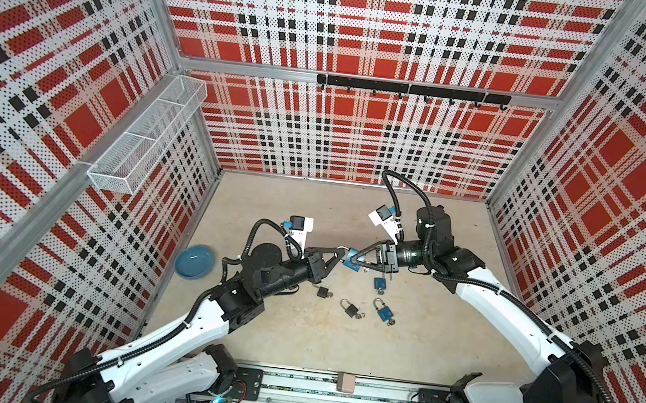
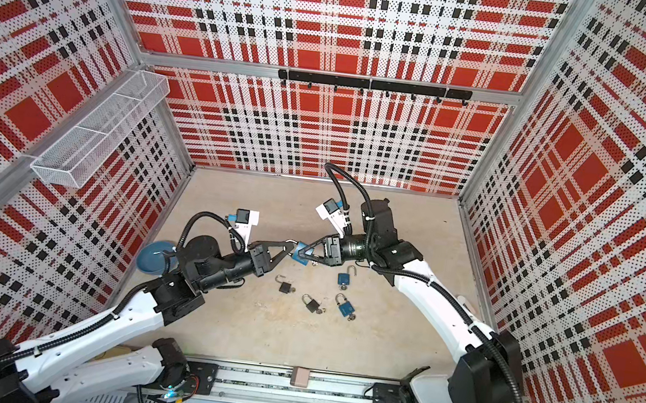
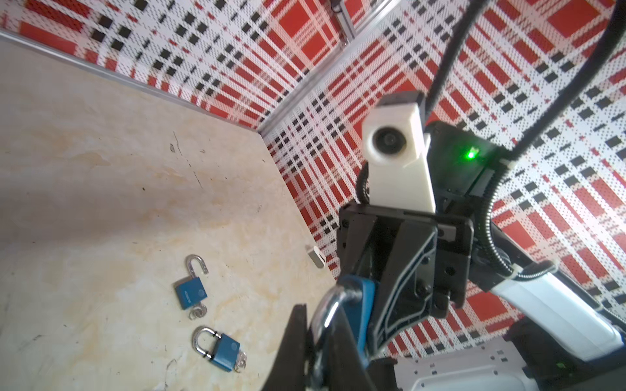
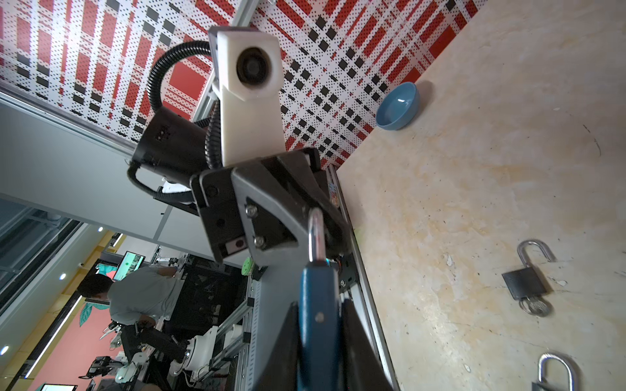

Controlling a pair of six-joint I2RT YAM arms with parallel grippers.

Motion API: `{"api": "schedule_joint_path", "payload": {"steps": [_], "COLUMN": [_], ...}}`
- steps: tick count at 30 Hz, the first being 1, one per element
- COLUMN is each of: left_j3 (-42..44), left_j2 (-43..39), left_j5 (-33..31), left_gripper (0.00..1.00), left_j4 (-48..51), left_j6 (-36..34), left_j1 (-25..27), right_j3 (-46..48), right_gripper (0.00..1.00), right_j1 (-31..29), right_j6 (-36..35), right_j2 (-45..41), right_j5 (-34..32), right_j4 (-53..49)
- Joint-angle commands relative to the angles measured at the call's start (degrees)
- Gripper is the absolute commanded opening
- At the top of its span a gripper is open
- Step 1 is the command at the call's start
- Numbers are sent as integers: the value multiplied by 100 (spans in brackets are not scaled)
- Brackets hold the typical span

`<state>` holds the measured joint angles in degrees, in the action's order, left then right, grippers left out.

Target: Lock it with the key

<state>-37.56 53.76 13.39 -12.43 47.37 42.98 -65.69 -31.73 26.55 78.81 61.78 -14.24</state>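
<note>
A blue padlock (image 1: 352,259) (image 2: 301,252) hangs in mid-air over the middle of the table, between both grippers. My right gripper (image 1: 357,257) (image 4: 318,325) is shut on its blue body (image 4: 318,287). Coming from the opposite side, my left gripper (image 1: 342,251) (image 3: 320,321) is shut on its silver shackle (image 3: 330,309) (image 4: 315,233). The frames do not show whether the shackle is latched. The key of this padlock is hidden.
Several other padlocks lie on the table below. There is an open blue one (image 1: 380,283) (image 3: 189,292), a shut blue one (image 1: 383,311) (image 3: 218,350), an open black one (image 1: 323,291) (image 4: 526,281) and another black one (image 1: 350,309). A blue bowl (image 1: 194,261) (image 4: 398,106) sits by the left wall.
</note>
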Motion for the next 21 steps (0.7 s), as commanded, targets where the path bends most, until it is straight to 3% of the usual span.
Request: {"api": "schedule_joint_path", "payload": {"steps": [1, 10, 21], "left_j3": [166, 205, -127], "left_j2": [345, 264, -9], "left_j5": [1517, 1275, 1682], "left_gripper": [0, 0, 0], "left_j4": [-18, -135, -123], "left_j6": [-256, -220, -229], "left_j1": [886, 986, 64], "right_j3": [-201, -197, -15], "right_gripper": [0, 0, 0], "right_j1": [-276, -277, -277], "right_j6": [311, 208, -219], "right_j2": [193, 213, 61], "right_j5": [-452, -465, -630], "right_j4": [1265, 1154, 642]}}
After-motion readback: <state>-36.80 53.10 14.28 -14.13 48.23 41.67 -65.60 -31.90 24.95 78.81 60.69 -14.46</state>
